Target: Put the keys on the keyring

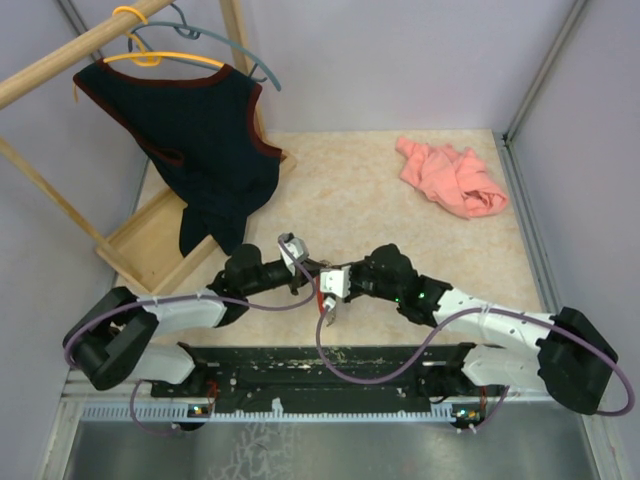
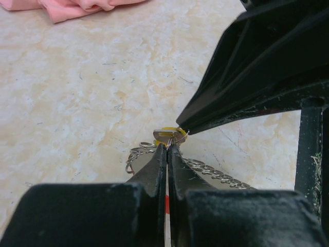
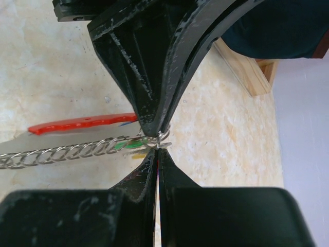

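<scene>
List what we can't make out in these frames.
1. Top view: the keyring is small and mostly covered where the left gripper and right gripper meet.
2. Wrist views: no whole key; only green and yellow pieces and bits of silvery metal show behind the fingertips.
3. Right wrist view: the keyring's chain end is cut off by the left edge.

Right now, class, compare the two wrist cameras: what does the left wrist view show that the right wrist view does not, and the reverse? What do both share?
Only the left wrist view: the pink cloth at the top edge. Only the right wrist view: the wooden rack base and the dark garment. Both: the red tag, and the left gripper and right gripper, shut, meeting tip to tip on the keyring, whose silvery chain trails over the beige table.
</scene>
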Robot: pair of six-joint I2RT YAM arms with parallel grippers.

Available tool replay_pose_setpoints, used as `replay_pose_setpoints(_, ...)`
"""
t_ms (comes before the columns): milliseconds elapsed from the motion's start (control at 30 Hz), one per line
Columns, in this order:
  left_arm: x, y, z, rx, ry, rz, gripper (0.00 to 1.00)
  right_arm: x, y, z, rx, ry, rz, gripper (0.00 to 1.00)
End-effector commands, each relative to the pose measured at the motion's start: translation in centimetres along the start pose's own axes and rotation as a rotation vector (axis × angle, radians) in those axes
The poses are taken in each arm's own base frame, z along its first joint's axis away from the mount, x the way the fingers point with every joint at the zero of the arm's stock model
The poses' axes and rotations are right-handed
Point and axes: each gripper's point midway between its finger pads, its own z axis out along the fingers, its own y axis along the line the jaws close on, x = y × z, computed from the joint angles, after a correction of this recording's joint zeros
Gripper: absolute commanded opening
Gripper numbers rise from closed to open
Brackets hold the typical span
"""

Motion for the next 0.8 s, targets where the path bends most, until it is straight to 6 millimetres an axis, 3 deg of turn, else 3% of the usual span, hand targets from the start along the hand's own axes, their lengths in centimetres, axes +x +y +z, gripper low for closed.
replay_pose_setpoints(0,-1.9,1.7,-0.5,-0.112,-0.052,-0.027,0.0,-1.6,-1.0,-0.6,0.069,-0.058,0.035,0.0)
replay_pose_setpoints(567,-3.8,1.8,-1.5,-0.141,-0.141,0.014,0.0,0.8,1.7,1.2,0.012,0.012,0.16,0.0)
replay_pose_setpoints(767,-4.1,1.7,-1.6,-0.136,-0.156,0.029,0.0,0.3,1.8,1.2,-0.014,-0.002,0.152,0.0)
